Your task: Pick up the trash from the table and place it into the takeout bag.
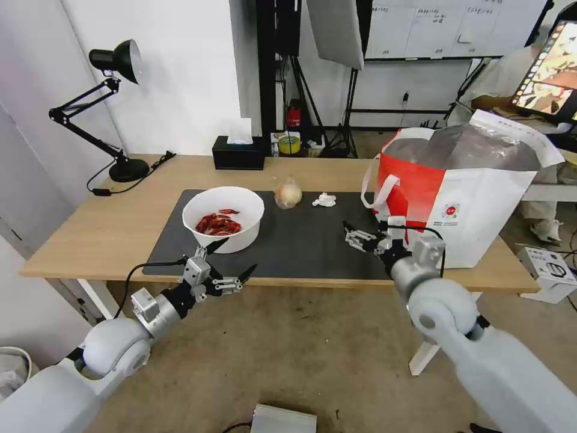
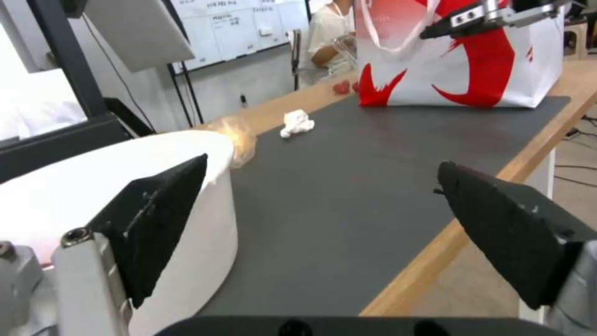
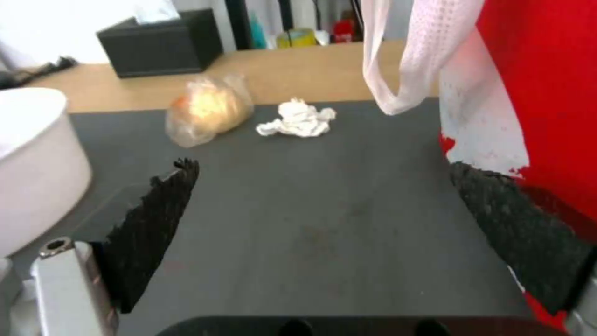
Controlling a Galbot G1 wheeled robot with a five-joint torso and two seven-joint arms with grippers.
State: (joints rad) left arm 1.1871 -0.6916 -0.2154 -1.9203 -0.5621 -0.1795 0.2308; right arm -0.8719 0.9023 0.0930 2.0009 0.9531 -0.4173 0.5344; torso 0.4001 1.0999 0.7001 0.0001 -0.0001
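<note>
Left gripper (image 1: 235,257) spread wide beside the white bowl (image 1: 223,218); right gripper (image 1: 359,236) also apart, over the mat (image 1: 300,240) near the takeout bag (image 1: 469,198); its round red logo (image 1: 450,211) unreadable.

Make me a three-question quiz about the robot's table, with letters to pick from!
1. Where is the crumpled white tissue?
A on the dark grey mat
B inside the round white bowl
C on the floor

2. What colour are the shells in the bowl?
A green
B red
C blue

3. How is the left tool?
A shut on the bowl
B holding the tissue
C open, beside the bowl

Answers: 1 A, it lies on the mat near the red-and-white takeout bag. 2 B, they look red. 3 C, its fingers are spread and hold nothing.
</note>
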